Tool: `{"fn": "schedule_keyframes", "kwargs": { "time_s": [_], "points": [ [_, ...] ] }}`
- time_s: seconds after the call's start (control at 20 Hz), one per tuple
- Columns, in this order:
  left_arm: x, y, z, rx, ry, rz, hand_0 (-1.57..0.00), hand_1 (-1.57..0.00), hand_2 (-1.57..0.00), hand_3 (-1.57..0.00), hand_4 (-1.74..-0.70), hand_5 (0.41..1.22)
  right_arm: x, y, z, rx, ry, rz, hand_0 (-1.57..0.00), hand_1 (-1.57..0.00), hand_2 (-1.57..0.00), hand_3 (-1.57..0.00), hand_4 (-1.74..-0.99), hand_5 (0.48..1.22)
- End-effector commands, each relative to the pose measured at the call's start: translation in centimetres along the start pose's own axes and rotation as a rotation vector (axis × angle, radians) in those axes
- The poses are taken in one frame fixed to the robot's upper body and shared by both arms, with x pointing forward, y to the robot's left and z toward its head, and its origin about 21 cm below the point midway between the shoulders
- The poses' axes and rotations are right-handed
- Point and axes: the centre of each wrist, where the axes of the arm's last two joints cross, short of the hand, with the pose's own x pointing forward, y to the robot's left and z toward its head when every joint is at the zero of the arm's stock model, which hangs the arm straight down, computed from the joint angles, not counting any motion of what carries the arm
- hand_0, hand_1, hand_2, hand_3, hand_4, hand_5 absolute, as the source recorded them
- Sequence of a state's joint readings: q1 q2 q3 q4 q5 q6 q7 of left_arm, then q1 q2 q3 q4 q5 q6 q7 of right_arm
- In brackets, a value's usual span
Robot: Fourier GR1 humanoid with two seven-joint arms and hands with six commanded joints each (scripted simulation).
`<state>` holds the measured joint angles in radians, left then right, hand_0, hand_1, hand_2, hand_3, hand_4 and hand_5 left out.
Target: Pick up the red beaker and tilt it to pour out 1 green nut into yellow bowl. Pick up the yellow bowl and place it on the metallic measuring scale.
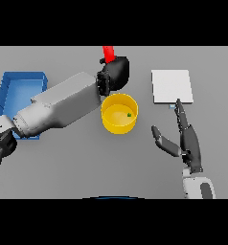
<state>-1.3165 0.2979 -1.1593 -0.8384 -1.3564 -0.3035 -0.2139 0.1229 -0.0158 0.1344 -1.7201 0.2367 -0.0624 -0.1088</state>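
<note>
My left hand (115, 72) is shut on the red beaker (108, 52), whose red body sticks up behind the dark fingers, just behind the yellow bowl (114, 125). A small green nut (129, 115) lies inside the bowl near its right wall. The metallic measuring scale (171, 86), a pale square plate, lies to the right of the bowl. My right hand (188, 139) is open over the table in front of the scale, fingers straight, one fingertip at the plate's near edge and the thumb spread to the left.
A blue tray (15, 88) sits at the far left, partly hidden by my left forearm (63, 105), which crosses from the left edge toward the bowl.
</note>
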Motion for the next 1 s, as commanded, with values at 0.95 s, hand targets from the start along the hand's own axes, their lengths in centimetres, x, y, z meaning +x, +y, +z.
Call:
{"fn": "schedule_keyframes", "kwargs": {
  "time_s": [0.95],
  "points": [
    [-19.1, -18.5, 16.8, 0.147, 0.854, 1.499, -1.57, -1.57, -1.57, -1.55, -1.74, 1.221, 0.4, 0.1, -0.9, 0.062, -0.039, 0.018, 0.0, 0.0, 0.0, 0.0, -1.127, 0.606]
  ]
}}
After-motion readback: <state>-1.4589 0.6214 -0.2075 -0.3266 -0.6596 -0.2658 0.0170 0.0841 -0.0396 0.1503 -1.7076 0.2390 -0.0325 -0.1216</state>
